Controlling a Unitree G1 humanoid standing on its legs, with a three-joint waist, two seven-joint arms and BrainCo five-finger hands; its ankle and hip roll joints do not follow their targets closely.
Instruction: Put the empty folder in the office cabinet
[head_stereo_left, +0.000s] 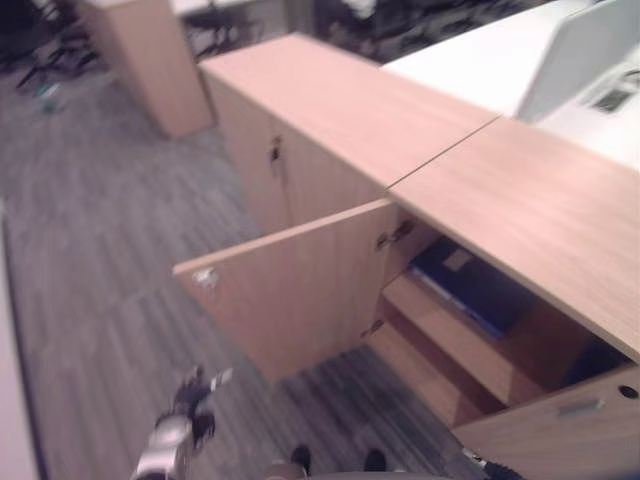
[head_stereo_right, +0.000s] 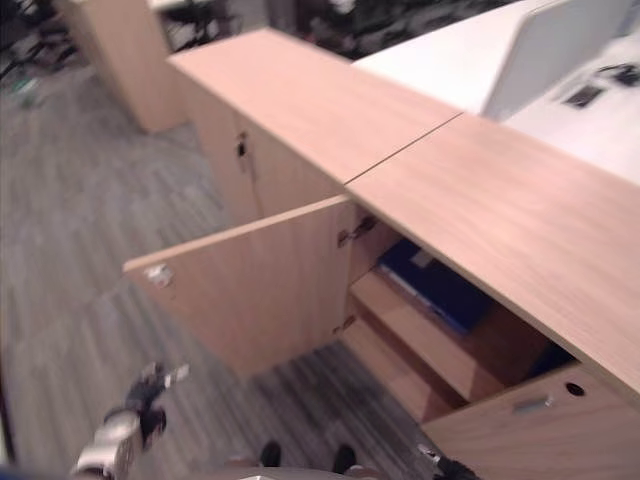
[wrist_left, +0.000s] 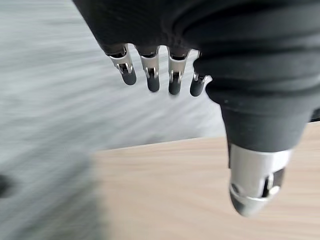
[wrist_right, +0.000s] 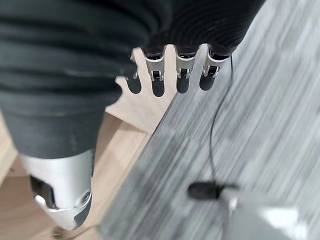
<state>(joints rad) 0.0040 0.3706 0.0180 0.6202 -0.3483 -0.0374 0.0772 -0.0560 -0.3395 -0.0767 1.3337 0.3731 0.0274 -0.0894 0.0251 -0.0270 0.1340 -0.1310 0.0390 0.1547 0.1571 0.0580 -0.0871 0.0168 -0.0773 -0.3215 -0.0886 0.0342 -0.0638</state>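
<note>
The office cabinet (head_stereo_left: 540, 210) stands with both doors swung out: the left door (head_stereo_left: 290, 300) towards me, the right door (head_stereo_left: 560, 425) at the lower right. A dark blue folder (head_stereo_left: 470, 285) lies flat on the upper shelf inside, also seen as the folder (head_stereo_right: 435, 280). My left hand (head_stereo_left: 175, 425) hangs low over the floor, in front of the left door, fingers relaxed and holding nothing; its fingers (wrist_left: 150, 75) show above a wooden panel (wrist_left: 165, 190). My right hand (wrist_right: 60, 165) is open and empty by the cabinet's wooden edge (wrist_right: 145, 105).
A second, closed cabinet (head_stereo_left: 330, 110) adjoins on the left. A tall wooden unit (head_stereo_left: 150, 60) stands further back. Behind the cabinets is a white desk (head_stereo_left: 470, 60) with a divider panel (head_stereo_left: 580, 45). Grey striped floor (head_stereo_left: 100, 250) spreads to the left.
</note>
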